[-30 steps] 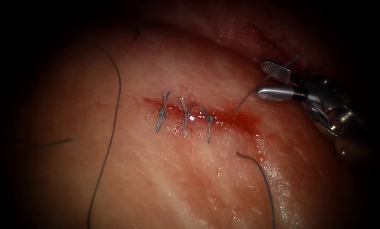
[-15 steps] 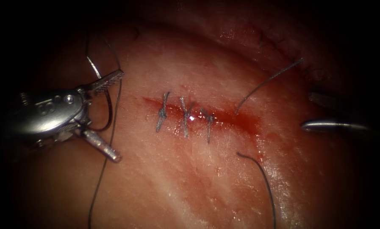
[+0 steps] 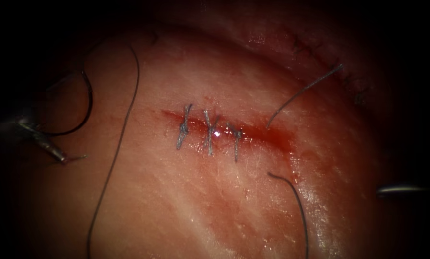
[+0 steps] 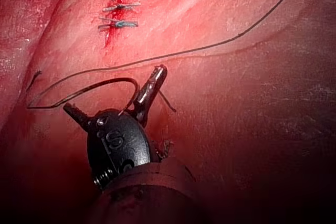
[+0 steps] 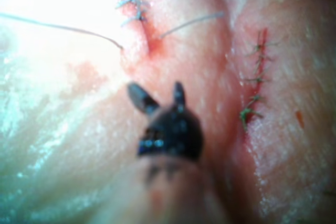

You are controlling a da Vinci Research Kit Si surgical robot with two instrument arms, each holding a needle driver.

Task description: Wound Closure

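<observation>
Over the last second your right tool (image 3: pixel 398 191) has drawn back from the cut (image 3: pixel 258 132) to the endoscope view's right edge, and your left tool (image 3: pixel 42 140) has come in and now sits at the far left. In the right wrist view, the right tool (image 5: pixel 157 90) has its jaws spread and holds nothing. In the left wrist view, the left tool (image 4: pixel 113 90) also has its jaws wide apart.

The curved needle (image 3: pixel 86 103) lies on the tissue (image 3: pixel 186 201), well left of the cut and not in it. Its arc (image 4: pixel 105 83) passes between the left tool's spread jaws, and nothing clamps it. The long thread (image 3: pixel 122 136) trails across the tissue beside it.

Three stitches (image 3: pixel 209 132) cross the left part of the cut. Red fluid (image 3: pixel 278 138) pools at its open right end, with two cut ends of thread (image 3: pixel 303 88) nearby.

The needle is probably light, stiff and slick, so it may twist in a loose grip. Taking it on the body of the curve, away from the point and the thread end, looks safest. The thread is likely limp and easy to snag.
</observation>
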